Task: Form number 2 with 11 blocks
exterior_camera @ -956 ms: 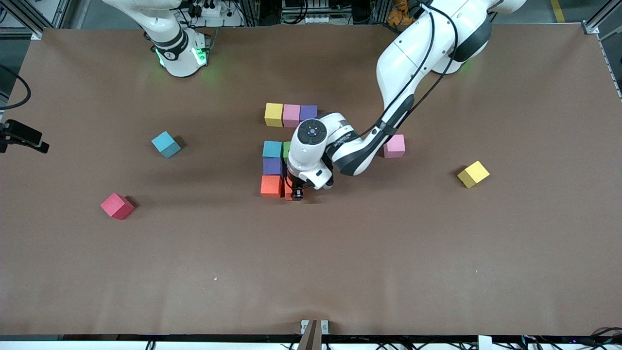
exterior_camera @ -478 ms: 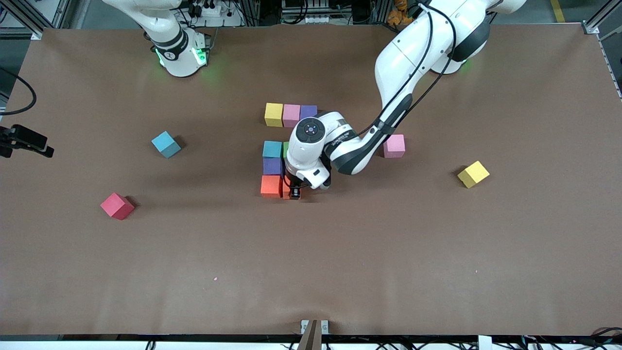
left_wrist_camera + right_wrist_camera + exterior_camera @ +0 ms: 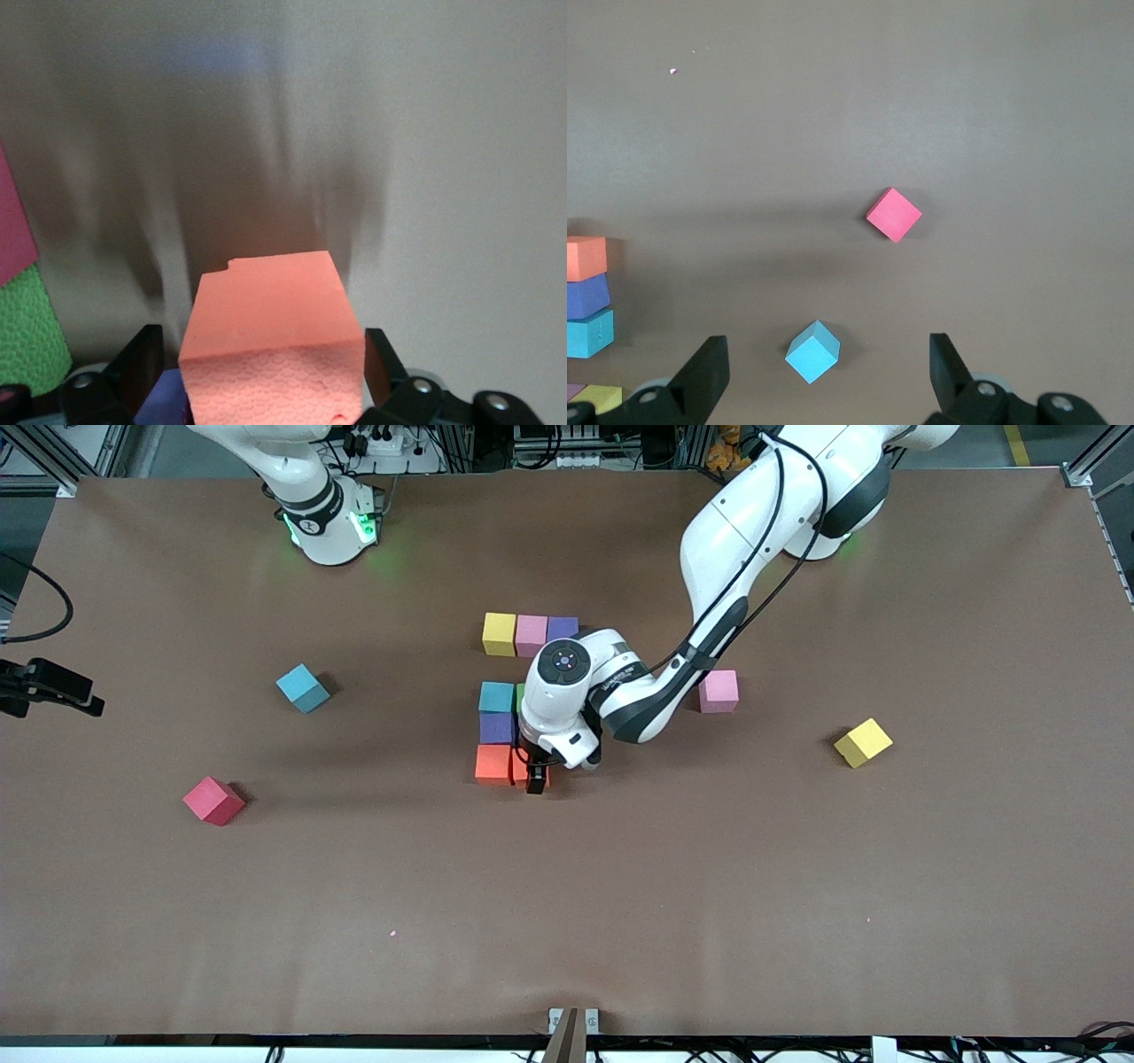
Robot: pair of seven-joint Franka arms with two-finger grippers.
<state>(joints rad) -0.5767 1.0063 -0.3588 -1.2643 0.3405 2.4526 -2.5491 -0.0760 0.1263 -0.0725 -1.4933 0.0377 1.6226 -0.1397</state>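
The blocks of the number 2 lie mid-table: a row of yellow (image 3: 499,633), pink (image 3: 532,634) and purple (image 3: 562,630), then nearer the camera a light blue block (image 3: 496,696), a green sliver (image 3: 521,695), a purple block (image 3: 496,728) and an orange block (image 3: 493,763). My left gripper (image 3: 536,778) is down beside that orange one. A second orange block (image 3: 270,345) rests between its open fingers (image 3: 142,367), with a gap showing. The hand hides part of the figure. My right gripper (image 3: 828,381) hangs open, high over a loose light blue block (image 3: 812,351).
Loose blocks lie about: light blue (image 3: 303,688) and red (image 3: 213,800) toward the right arm's end, pink (image 3: 718,691) and yellow (image 3: 863,742) toward the left arm's end. The left forearm (image 3: 656,700) stretches over the table near the pink one.
My left gripper's fingers have opened off the orange block, which now sits on the table beside the other orange one. The hand shifted slightly. The right arm waits.
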